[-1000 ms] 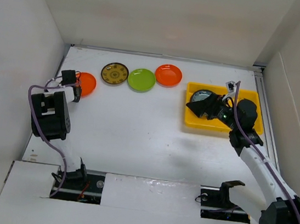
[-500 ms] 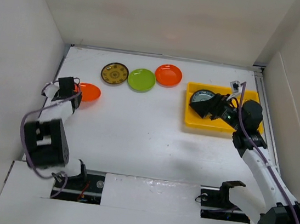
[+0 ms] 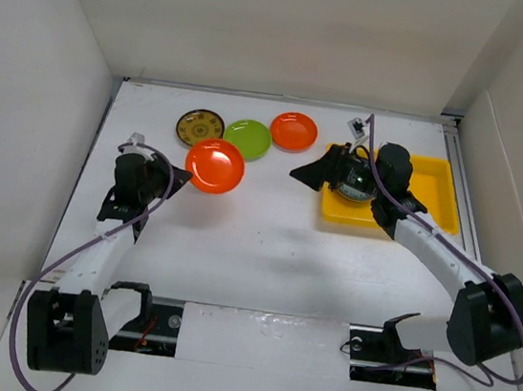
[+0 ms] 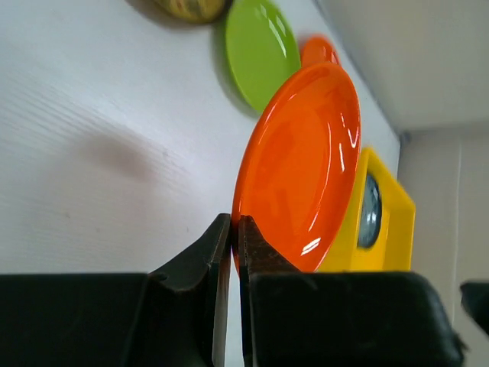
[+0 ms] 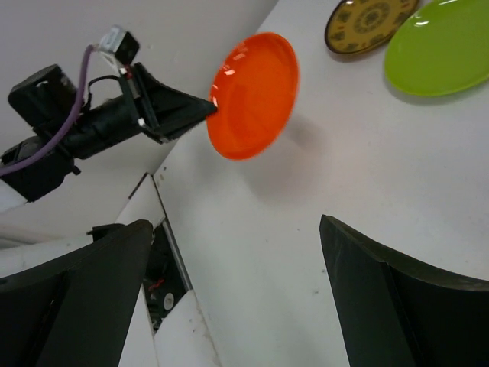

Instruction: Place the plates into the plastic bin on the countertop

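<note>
An orange plate [image 3: 215, 165] hangs above the white countertop [image 3: 237, 231], held by its rim in my shut left gripper [image 3: 179, 177]. The left wrist view shows that plate [image 4: 302, 168] at a slant, pinched between the fingers at my left gripper [image 4: 235, 229]. My right gripper [image 3: 308, 173] stands open and empty just left of the yellow plastic bin [image 3: 435, 194], facing the held plate [image 5: 252, 95]. A dark grey plate [image 3: 352, 180] lies in the bin, partly hidden by the right arm. At the back lie a gold-patterned plate [image 3: 200, 129], a lime green plate [image 3: 248, 140] and another orange plate [image 3: 294, 131].
White walls enclose the countertop on the left, back and right. The arm bases and their cables [image 3: 139, 319] sit at the near edge. In the right wrist view the left arm [image 5: 76, 130] reaches in from the left.
My left gripper closed on the orange plate at the left edge, lifted it and carried it right toward the middle. My right gripper swung left out of the bin, still open.
</note>
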Tool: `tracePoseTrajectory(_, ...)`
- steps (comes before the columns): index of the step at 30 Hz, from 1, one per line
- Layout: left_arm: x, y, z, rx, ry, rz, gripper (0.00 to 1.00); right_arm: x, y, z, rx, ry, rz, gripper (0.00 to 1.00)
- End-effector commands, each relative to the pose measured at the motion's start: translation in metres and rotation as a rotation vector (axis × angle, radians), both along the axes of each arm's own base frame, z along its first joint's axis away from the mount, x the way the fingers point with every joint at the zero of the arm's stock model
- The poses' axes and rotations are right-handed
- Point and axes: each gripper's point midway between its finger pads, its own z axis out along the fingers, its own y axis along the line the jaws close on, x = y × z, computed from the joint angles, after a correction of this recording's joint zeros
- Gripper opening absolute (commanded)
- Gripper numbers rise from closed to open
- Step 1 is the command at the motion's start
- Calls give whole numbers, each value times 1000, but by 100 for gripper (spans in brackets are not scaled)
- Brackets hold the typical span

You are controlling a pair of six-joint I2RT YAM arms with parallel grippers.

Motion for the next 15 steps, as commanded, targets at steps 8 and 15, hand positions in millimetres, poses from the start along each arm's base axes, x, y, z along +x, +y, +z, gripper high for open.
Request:
tracePoseTrajectory(8,-19,-113,72,-37,-230,-531,0,39,43,16,39,-67,10,93)
tracePoseTrajectory(15,-27,-119,78,-52,-237,-578,0,33,50,2,17,-54,-16,91)
